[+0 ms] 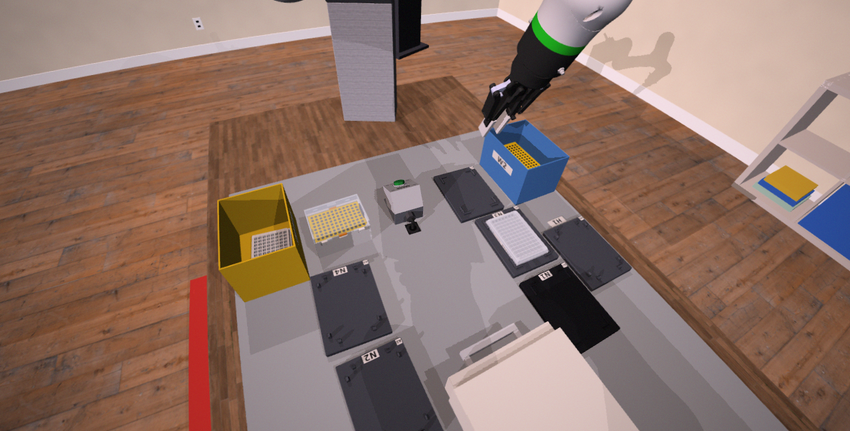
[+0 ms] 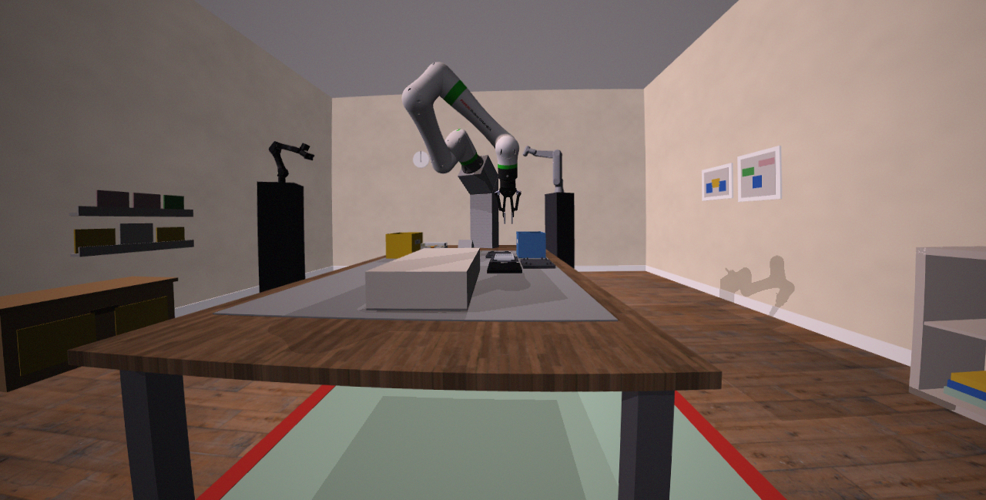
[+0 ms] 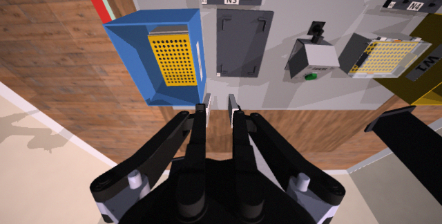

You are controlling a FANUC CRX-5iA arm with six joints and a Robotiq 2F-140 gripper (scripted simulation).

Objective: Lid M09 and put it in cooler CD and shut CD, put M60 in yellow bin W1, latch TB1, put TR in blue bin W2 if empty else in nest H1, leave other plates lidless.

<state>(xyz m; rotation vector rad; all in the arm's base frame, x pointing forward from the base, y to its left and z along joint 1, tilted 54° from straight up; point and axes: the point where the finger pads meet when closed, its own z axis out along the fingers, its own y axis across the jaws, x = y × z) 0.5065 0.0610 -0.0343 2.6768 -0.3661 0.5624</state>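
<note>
My gripper [image 1: 492,126] hangs above the near left rim of the blue bin W2 [image 1: 520,163], with its fingers drawn close together and nothing between them; it also shows in the wrist view [image 3: 219,108]. The yellow-topped tip rack [image 1: 521,155] lies inside W2 [image 3: 162,56]. A white plate [image 1: 271,242] lies in the yellow bin W1 [image 1: 250,241]. The tip box TB1 [image 1: 335,218] stands between W1 and the green key DONE [image 1: 399,182]. The cooler CD [image 1: 528,386] stands at the front. Nest N4 [image 1: 349,305] is empty.
A white plate [image 1: 515,236] sits in nest N3. Nests H1 [image 1: 586,251], N1 [image 1: 568,306], N2 [image 1: 386,386] and the lid park [image 1: 467,192] hold nothing. A small black joystick [image 1: 411,227] stands before the DONE box. The bench edge runs right of W2.
</note>
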